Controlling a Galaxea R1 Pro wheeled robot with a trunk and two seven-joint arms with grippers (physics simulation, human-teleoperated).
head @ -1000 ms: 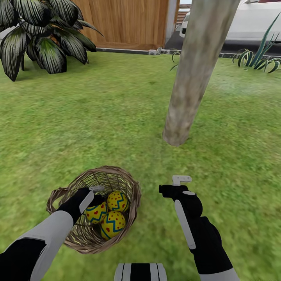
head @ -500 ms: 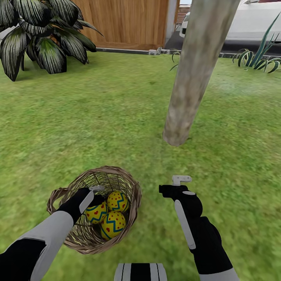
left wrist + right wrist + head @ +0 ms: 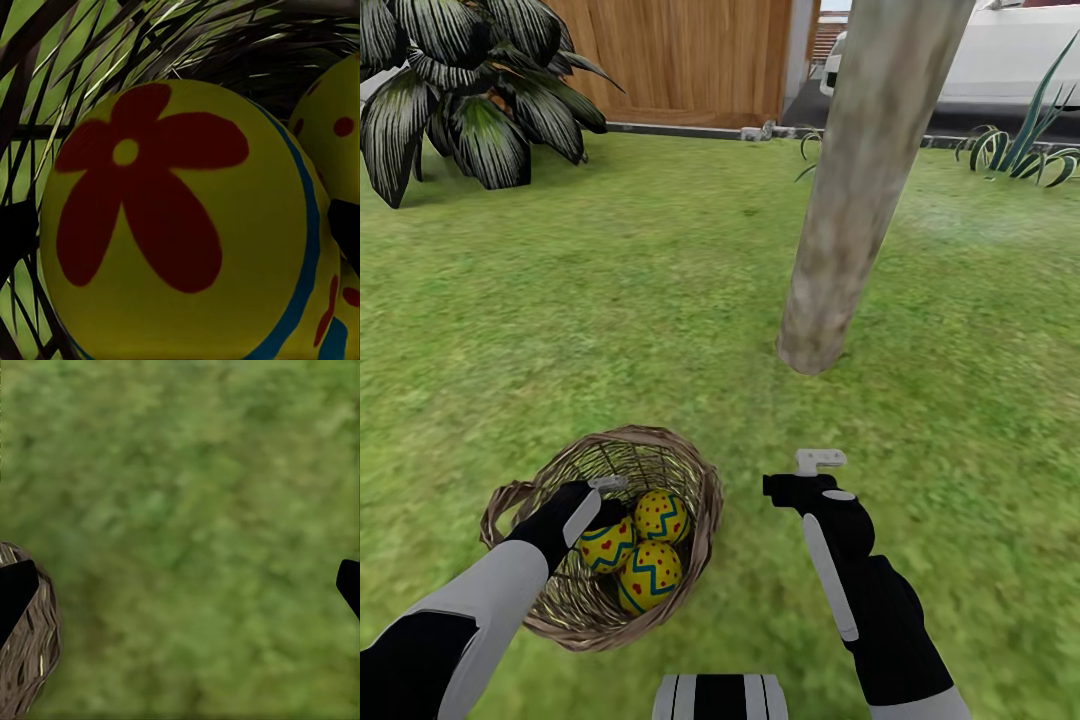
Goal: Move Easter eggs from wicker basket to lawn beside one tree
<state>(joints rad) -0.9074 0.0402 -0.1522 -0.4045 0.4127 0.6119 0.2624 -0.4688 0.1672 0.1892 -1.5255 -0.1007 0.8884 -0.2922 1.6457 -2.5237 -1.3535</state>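
Yellow egg (image 3: pixel 187 225) between left tool (image 3: pixel 600 500) fingers, in basket (image 3: pixel 690 470)

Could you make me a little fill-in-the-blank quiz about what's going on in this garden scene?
1. The wicker basket holds ____ Easter eggs.
2. The left gripper reaches into the ____.
3. The right gripper hangs over bare ____, holding nothing.
4. The big flower on the nearest egg is painted ____.

Missing words: three; basket; grass; red
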